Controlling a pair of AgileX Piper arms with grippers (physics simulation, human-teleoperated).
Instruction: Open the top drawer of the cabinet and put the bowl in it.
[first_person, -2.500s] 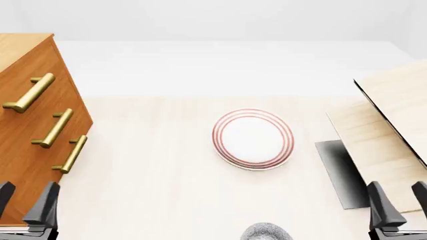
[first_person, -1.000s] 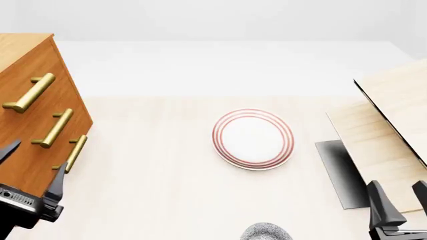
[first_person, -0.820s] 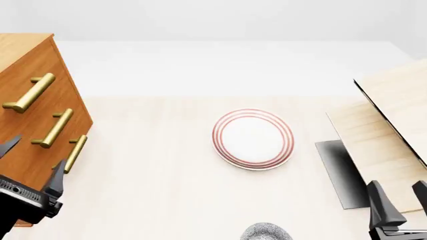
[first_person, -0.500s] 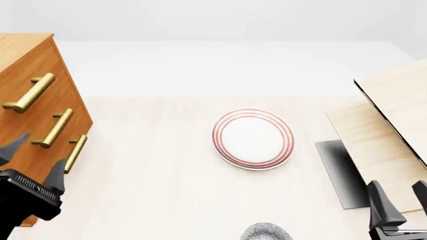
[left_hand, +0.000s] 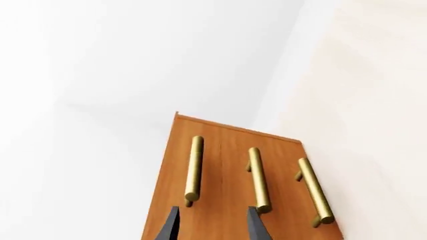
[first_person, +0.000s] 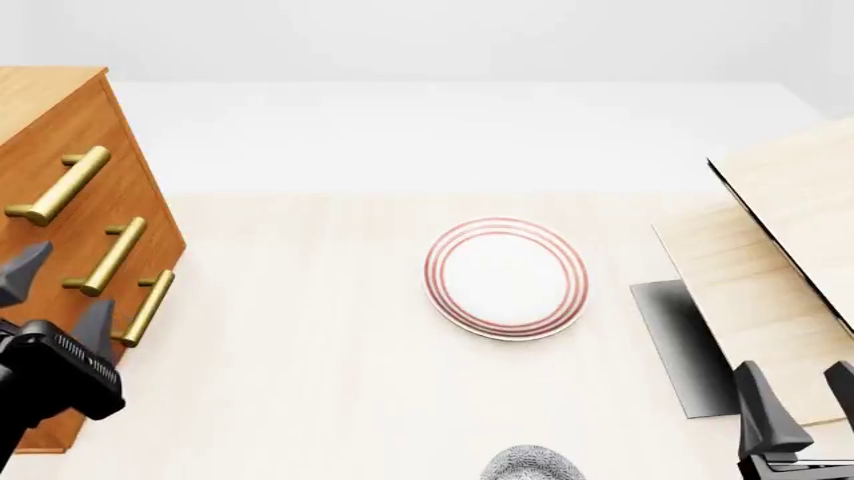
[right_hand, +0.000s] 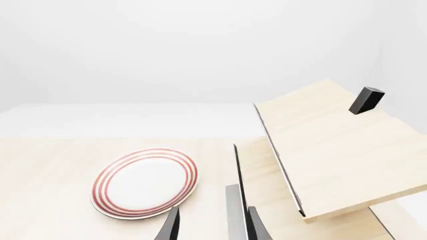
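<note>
Step in hand: approach to the cabinet (first_person: 60, 190); all three drawers sit flush and nothing is gripped.
Left gripper (first_person: 54, 300): in front of the cabinet face at the worktop's left edge, jaws parted and empty, level with the two lower handles in the front view.
Wrist aim: in the left wrist view the left gripper's two tips frame the top drawer's handle (left_hand: 193, 167).
Top drawer (first_person: 67, 150): closed, uppermost on the cabinet.
Bowl (first_person: 537, 464): on the worktop (first_person: 307, 380) at its near edge, around the middle, only its rim in view, well apart from the cabinet.
Right gripper (first_person: 794, 420): near the worktop's near right corner, jaws parted, holding nothing.
Next move, as I judge it: shift the left gripper up to the top handle, straddle the bar, close, then pull straight out from the cabinet face.
Risk: closing on the middle handle instead.
</note>
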